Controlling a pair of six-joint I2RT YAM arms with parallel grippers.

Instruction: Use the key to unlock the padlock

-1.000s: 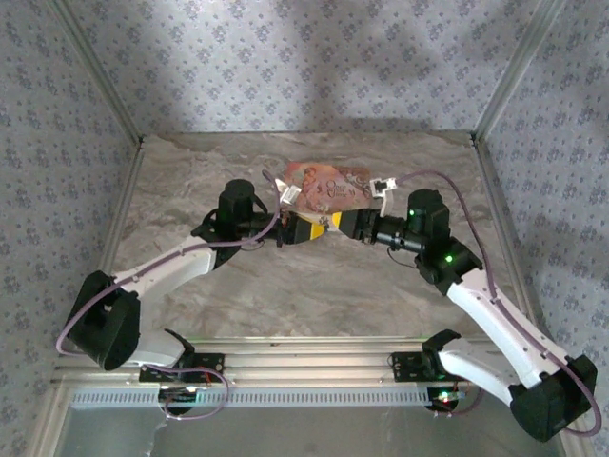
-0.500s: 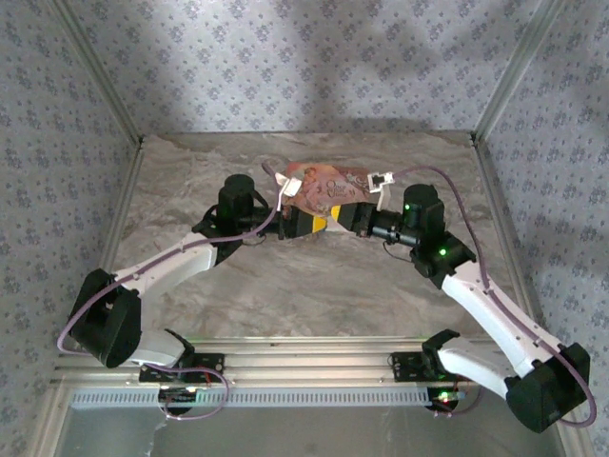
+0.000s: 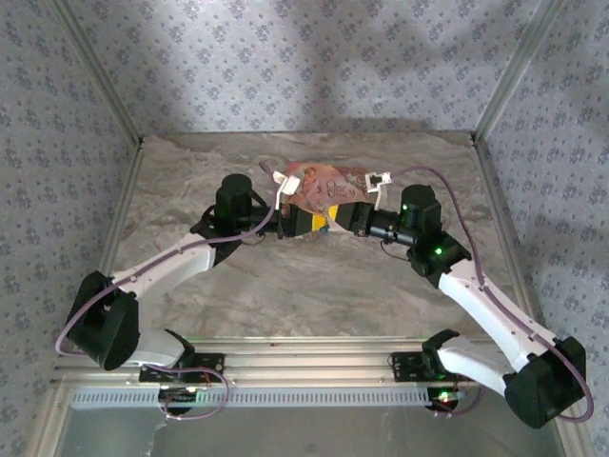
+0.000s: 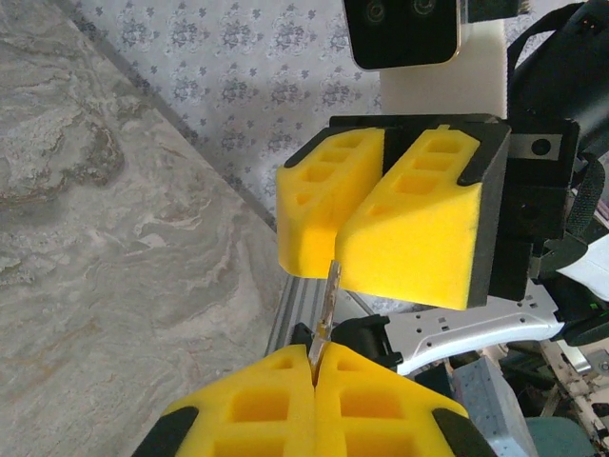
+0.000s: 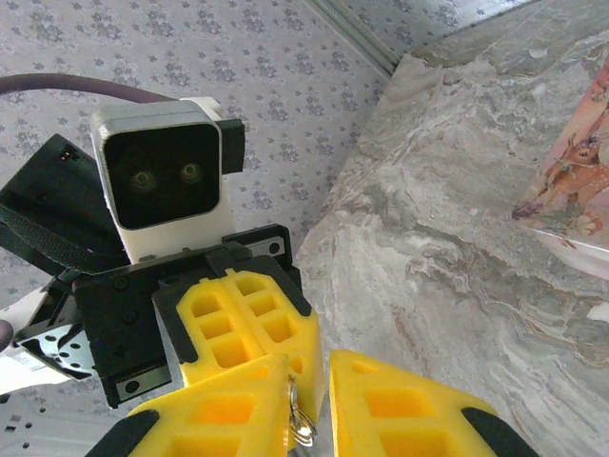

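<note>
Beneath everything, a marble-patterned table [image 3: 285, 286], closed in at the back and sides by walls [image 3: 333, 57] of blue-flowered paper. From the near edge, a left arm [image 3: 171, 262] and a right arm [image 3: 485, 305], both white-shelled, bent toward each other and meeting nose to nose at the middle of the table. Just behind that meeting point, toward the back wall, a pink floral box [image 3: 319, 181], its near edge partly covered by the two wrists. Then the left gripper [image 4: 314, 369]: yellow fingers pressed together and clamped on the key [image 4: 326, 314], with the thin metal blade standing out of the seam between the fingertips. Opposite, tip to tip, the right gripper [image 5: 309, 367]: yellow fingers set close with a narrow slit between them, and the far end of the key reaching into that slit. Cannot tell whether pinched there or merely flanked. From the right wrist, a small metal ring [image 5: 302, 427] on that end of the key, close against one finger. Key thus held up between the two claws, just in front of the box. As for the padlock, cannot tell its place: too small, or hidden among the fingers.
</note>
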